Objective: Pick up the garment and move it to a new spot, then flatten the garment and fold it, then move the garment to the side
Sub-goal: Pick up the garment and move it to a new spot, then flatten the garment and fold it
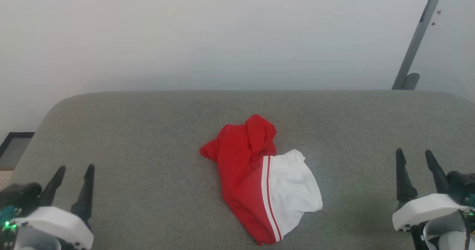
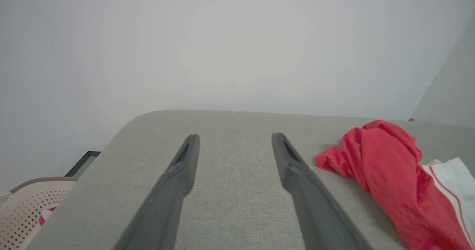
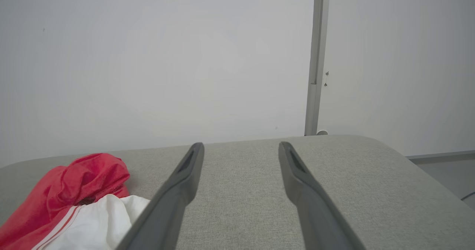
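Hovering low over near corners of grey cushion (image 1: 148, 131): left gripper (image 1: 76, 166) and right gripper (image 1: 413, 151), fingers spread wide, empty, pointing forward. Red-and-white shirt (image 1: 259, 179) crumpled mid-cushion between them, well apart from both.

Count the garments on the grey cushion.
1: the garment lies crumpled near the middle of the grey cushion, between the open left gripper and open right gripper, touching neither. A perforated basket beside the cushion shows a red scrap; more may be hidden inside.
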`<state>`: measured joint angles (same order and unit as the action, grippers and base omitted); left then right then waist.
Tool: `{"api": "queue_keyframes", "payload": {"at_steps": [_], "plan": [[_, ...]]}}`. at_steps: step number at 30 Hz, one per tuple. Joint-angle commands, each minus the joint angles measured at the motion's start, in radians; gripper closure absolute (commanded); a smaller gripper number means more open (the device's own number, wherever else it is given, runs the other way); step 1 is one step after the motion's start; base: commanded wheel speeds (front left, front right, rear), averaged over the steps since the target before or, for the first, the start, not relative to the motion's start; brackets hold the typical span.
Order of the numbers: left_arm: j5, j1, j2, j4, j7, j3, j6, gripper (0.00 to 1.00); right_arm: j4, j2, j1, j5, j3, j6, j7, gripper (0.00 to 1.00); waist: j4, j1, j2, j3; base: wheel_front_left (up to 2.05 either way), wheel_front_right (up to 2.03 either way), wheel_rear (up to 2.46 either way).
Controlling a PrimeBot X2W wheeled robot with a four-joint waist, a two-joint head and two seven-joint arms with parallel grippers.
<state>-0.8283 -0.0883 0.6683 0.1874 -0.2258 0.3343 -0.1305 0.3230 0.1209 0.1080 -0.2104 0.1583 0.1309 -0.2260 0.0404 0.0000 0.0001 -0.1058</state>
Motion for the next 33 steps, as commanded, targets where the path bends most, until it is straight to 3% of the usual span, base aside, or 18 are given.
{"api": "queue_keyframes", "payload": {"at_steps": [1,16,22,33], "plan": [[-0.008,0.021,0.006,-0.005,-0.01,-0.009,-0.003,0.0,0.0,-0.005,-0.007,-0.001,-0.001,0.0,-0.005,0.0,0.002,0.0,-0.0001,0.001,0.0,0.0,0.0],[0.015,0.061,-0.004,-0.031,-0.032,-0.029,0.0,0.0,0.0,-0.01,-0.016,-0.006,-0.019,0.0,0.006,0.0,0.014,0.0,-0.0001,0.009,0.0,0.0,0.0],[0.019,0.045,-0.007,-0.047,-0.025,-0.021,-0.007,0.0,0.004,0.004,-0.015,-0.036,-0.088,0.0,0.044,0.0,0.043,0.0,-0.0001,0.022,0.0,0.0,0.0],[0.038,0.011,-0.038,-0.082,-0.008,0.021,-0.013,0.0,0.082,0.069,0.027,-0.127,-0.228,0.0,0.269,0.0,0.174,0.0,-0.0001,0.092,0.0,0.0,0.0]]}}
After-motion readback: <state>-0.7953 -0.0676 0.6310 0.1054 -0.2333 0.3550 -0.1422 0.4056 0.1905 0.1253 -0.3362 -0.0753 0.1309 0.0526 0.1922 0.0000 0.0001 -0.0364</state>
